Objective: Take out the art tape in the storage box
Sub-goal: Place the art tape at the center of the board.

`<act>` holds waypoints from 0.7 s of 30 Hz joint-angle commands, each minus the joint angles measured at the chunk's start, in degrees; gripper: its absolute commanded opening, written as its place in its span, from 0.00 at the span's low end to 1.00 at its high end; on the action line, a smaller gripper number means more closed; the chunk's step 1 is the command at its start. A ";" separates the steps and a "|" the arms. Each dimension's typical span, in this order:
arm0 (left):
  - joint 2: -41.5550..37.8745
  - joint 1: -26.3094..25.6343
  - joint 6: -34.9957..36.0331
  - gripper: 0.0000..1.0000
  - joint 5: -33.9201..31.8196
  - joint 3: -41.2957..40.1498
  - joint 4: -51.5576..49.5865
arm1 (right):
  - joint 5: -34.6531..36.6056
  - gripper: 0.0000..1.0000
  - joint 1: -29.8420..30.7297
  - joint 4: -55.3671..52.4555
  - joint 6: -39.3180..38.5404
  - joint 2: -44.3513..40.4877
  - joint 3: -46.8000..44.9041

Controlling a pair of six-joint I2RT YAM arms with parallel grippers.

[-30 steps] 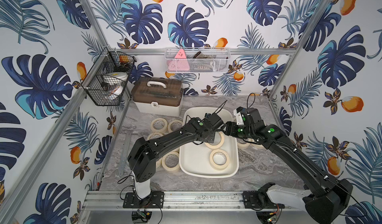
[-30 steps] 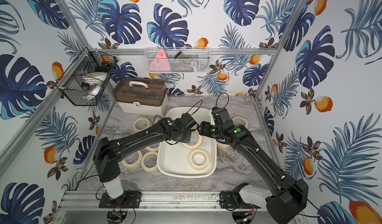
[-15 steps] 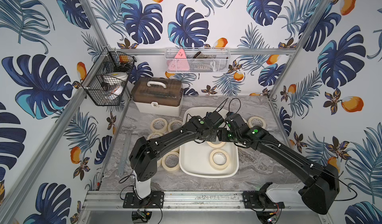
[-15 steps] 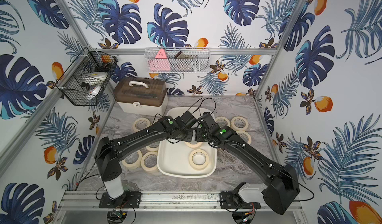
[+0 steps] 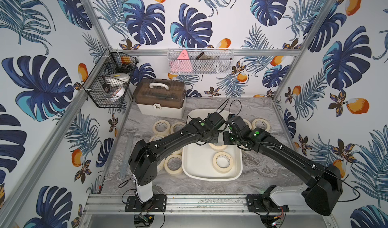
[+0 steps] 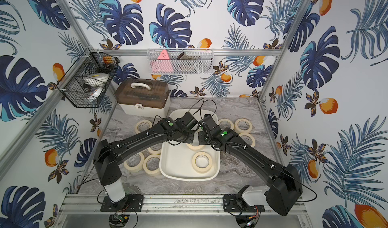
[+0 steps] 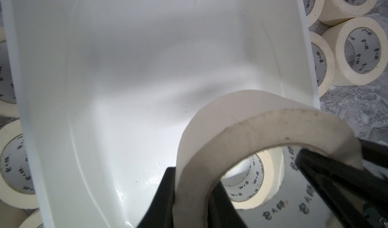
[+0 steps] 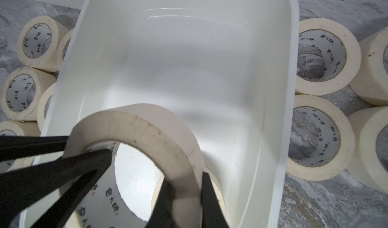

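One cream roll of art tape [image 7: 252, 128] [image 8: 147, 132] hangs over the off-white storage box [image 5: 210, 177] [image 6: 189, 177]. Both grippers are shut on this same roll. My left gripper [image 7: 192, 180] pinches one side of its wall. My right gripper [image 8: 185, 178] pinches the opposite side. In both top views the wrists hide the jaws and part of the held roll. Another roll [image 5: 223, 161] [image 6: 202, 161] lies flat on the box floor. Several rolls lie on the table left [image 5: 161, 126] and right [image 5: 260, 124] of the box.
A white case with a brown lid [image 5: 160, 99] stands behind the box at the back left. A black wire basket [image 5: 109, 79] hangs on the left wall and a white mesh basket [image 5: 200, 62] on the back rail. A metal strip [image 5: 127, 155] lies along the table's left side.
My right gripper came down a little to the roll held by the left gripper and shut on it. The left arm barely moved.
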 commanded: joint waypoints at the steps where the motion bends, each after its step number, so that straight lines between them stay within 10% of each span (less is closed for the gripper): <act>1: -2.18 0.59 -0.91 0.19 0.23 -1.04 1.63 | 1.29 0.01 -0.26 2.30 3.10 -0.73 0.14; 10: -11.70 0.53 2.67 0.65 1.22 -8.67 8.60 | 0.90 0.00 -1.51 -0.41 2.18 -0.40 3.03; 21: -21.63 0.93 6.38 0.86 -1.23 -16.21 13.64 | -1.86 0.00 -12.86 -6.15 0.85 -6.02 2.79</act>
